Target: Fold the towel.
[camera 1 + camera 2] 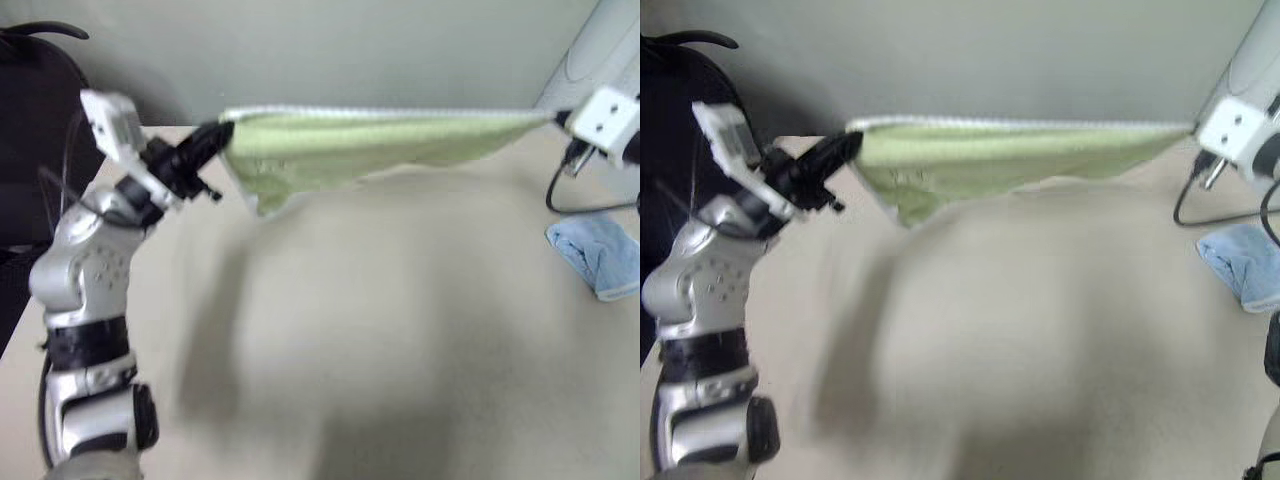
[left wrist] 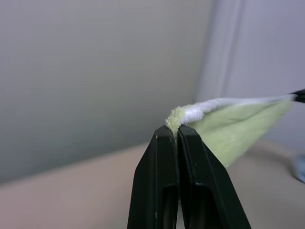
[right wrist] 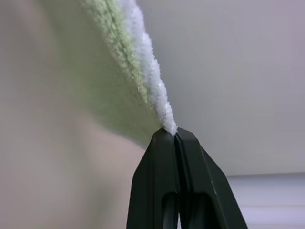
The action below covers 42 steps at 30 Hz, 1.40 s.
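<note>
Both grippers, left gripper (image 2: 177, 136) and right gripper (image 3: 174, 136), pinch the towel (image 1: 370, 145) stretched above the surface (image 1: 400, 330); folding remains undone.

1. My two head eyes look forward and down over the table (image 1: 400, 330), sharing the far edge where the towel (image 1: 370, 145) hangs.
2. My left wrist camera sits close behind my left pincer (image 2: 177, 131), facing along the towel's white edge.
3. My right wrist camera looks likewise past my right pincer (image 3: 175, 133).
</note>
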Tool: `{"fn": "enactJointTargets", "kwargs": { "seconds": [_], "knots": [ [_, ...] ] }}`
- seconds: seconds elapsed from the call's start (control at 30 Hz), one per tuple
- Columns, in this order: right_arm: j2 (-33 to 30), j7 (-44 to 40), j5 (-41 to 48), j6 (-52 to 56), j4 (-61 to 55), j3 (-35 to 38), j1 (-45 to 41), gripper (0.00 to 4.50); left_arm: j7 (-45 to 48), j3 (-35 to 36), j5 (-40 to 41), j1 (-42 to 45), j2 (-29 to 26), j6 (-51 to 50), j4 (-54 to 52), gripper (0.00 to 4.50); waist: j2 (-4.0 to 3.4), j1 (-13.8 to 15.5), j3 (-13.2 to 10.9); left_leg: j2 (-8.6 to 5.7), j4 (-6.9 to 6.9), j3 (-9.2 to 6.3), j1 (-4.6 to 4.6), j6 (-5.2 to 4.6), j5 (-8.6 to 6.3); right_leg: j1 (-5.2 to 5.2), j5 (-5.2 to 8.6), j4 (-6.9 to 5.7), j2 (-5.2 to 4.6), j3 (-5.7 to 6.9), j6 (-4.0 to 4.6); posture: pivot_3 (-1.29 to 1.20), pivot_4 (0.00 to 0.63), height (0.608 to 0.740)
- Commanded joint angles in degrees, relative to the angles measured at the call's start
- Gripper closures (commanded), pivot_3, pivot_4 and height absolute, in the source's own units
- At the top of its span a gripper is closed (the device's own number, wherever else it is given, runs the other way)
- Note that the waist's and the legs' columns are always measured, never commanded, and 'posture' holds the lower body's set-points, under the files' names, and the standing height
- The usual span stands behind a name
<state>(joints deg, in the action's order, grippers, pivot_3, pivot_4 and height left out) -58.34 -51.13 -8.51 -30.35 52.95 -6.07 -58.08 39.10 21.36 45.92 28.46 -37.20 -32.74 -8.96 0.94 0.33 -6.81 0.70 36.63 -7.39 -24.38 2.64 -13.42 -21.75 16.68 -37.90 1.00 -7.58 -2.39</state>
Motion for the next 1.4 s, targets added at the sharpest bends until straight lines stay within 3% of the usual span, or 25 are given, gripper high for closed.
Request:
{"fn": "enactJointTargets", "kwargs": {
  "seconds": [0.03,0.17,0.37,0.6,0.77,0.93,1.27,1.33,1.4],
  "knots": [
    [-4.5,-9.7,9.8,5.3,-13.3,5.4,16.8,4.50,1.1,4.5,3.6,-13.6,-3.0,-4.6,-12.8,4.46,0.02,0.2,0.0,0.01,-0.01,0.01,-0.02,0.01,0.01,-0.01,0.00,-0.01,0.01,0.00,0.00,0.00,0.150,0.740],
    [-6.6,-13.1,14.3,11.7,-26.2,8.7,33.6,4.50,1.7,1.9,3.0,-27.3,-4.2,-6.2,-22.1,4.46,0.01,0.5,0.0,0.01,0.01,0.05,0.08,0.09,0.06,0.06,0.01,-0.10,0.02,-0.01,-0.01,0.00,0.150,0.740],
    [-7.5,-12.8,13.5,15.7,-31.2,9.6,37.4,4.50,0.3,0.4,4.2,-35.5,-2.3,-6.9,-26.9,4.46,0.02,-0.2,0.0,0.04,-0.16,0.16,1.05,-0.59,-0.44,0.96,0.05,0.02,0.08,-0.11,0.01,0.00,0.150,0.740],
    [0.2,-5.0,2.7,14.2,-23.0,2.5,19.4,4.50,-5.3,1.3,4.1,-35.3,1.6,-6.1,-23.0,4.46,-0.02,-0.7,0.0,0.06,-0.20,0.16,1.41,-0.59,-0.60,1.17,0.16,-0.02,0.16,-0.20,0.02,0.00,0.150,0.740],
    [9.3,4.2,-9.0,10.4,-5.6,-5.9,2.8,4.50,-13.0,1.9,0.6,-27.2,5.5,-5.2,-13.6,4.46,-0.08,-0.7,0.0,0.09,-0.21,0.08,1.43,-0.61,-0.59,1.14,0.16,-0.10,0.15,-0.13,0.02,0.00,0.150,0.740],
    [16.9,14.8,-18.3,7.9,10.5,-13.2,-9.8,4.50,-14.1,-0.2,-3.3,-23.8,6.0,-4.1,-9.0,4.46,-0.13,-0.6,0.0,0.08,-0.23,0.03,1.16,-0.22,-0.32,0.87,0.14,-0.10,0.13,-0.08,0.05,0.00,0.150,0.740],
    [22.4,24.3,-26.0,5.7,21.0,-19.1,-15.6,4.50,-11.8,-5.5,-9.4,-25.2,6.9,-1.7,-7.6,4.46,-0.13,-0.5,0.0,0.08,-0.28,-0.04,0.90,-0.14,-0.26,0.65,0.09,-0.05,0.08,0.03,0.15,0.00,0.150,0.740],
    [22.6,24.3,-25.5,6.0,21.7,-18.5,-15.6,4.08,-11.2,-6.1,-10.5,-25.7,6.7,-1.3,-7.4,4.50,-0.13,-0.5,0.0,0.08,-0.32,-0.04,0.86,0.04,-0.16,0.59,0.08,-0.05,0.07,0.03,0.16,0.00,0.150,0.740],
    [22.5,24.6,-25.3,6.1,22.0,-18.2,-15.4,3.51,-10.9,-5.8,-10.8,-25.8,6.8,-1.3,-6.9,3.74,-0.13,-0.5,0.0,0.08,-0.34,-0.02,0.84,0.04,-0.15,0.57,0.07,-0.05,0.07,0.03,0.18,0.00,0.150,0.740]
  ]
}}
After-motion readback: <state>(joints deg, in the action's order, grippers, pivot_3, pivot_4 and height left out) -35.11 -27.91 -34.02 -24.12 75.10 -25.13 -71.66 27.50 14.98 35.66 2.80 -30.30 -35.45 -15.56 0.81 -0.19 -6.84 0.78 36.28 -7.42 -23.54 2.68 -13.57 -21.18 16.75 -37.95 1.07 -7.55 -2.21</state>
